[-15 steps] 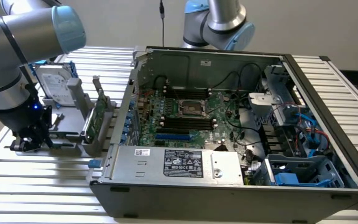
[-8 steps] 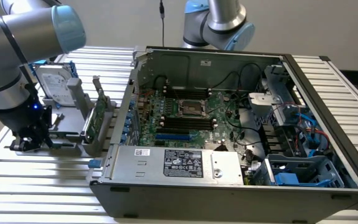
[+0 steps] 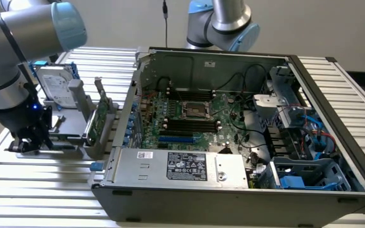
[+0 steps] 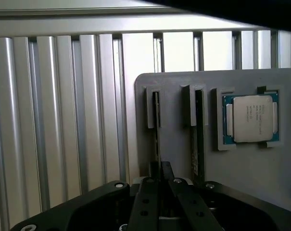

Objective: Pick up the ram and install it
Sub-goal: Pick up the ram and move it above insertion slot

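light: soft, even | glare: table slats [image 4: 179,50] | shadows: faint

Clock reference: twelve o'clock is straight ahead of the gripper.
Gripper: black metal gripper [image 4: 160,173]; its two fingers [image 4: 147,202] converge to a narrow tip.
Ram: ram [image 4: 157,130], a long thin dark stick seen edge-on, stands in a slot at twelve o'clock. Its near end runs in between the fingertips, which are pressed against it.
Holder: flat grey plastic holder plate [image 4: 174,144] with raised slot brackets, lying under the ram.
Second stick: another thin dark circuit-board stick [image 4: 198,139], at one o'clock, stands in the neighbouring slot, parallel to the ram and apart from it.
Processor: square silver-lidded processor chip [image 4: 251,118] on a blue-green board, at two o'clock, lies flat in a grey recess.
Table: ribbed silver aluminium table [image 4: 63,120], from nine to eleven o'clock, beside the plate.
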Tool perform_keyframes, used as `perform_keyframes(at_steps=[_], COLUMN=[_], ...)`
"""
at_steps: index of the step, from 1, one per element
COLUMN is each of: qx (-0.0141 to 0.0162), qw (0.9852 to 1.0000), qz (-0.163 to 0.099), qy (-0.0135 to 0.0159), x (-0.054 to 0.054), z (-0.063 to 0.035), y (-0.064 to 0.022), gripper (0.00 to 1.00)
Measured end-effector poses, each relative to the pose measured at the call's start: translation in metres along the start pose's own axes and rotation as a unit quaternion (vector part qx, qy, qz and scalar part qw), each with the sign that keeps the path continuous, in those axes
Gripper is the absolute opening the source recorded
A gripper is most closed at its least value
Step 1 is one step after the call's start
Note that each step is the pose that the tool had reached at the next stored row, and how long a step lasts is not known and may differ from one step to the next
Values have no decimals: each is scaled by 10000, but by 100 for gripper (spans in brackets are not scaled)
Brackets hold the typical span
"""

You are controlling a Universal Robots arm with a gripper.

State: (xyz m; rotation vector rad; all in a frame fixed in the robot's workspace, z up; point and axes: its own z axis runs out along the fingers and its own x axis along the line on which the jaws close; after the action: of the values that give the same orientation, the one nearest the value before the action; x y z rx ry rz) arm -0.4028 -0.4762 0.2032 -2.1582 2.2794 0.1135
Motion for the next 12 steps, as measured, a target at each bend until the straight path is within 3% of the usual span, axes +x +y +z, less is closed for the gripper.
perform_keyframes(at_steps=[6, 12], qx=[0, 0], qw=[10000, 10000], qz=[1, 1], qy=[0, 0], x=[-7, -20], z=[-126, -392], y=[7, 20], gripper=[14, 14])
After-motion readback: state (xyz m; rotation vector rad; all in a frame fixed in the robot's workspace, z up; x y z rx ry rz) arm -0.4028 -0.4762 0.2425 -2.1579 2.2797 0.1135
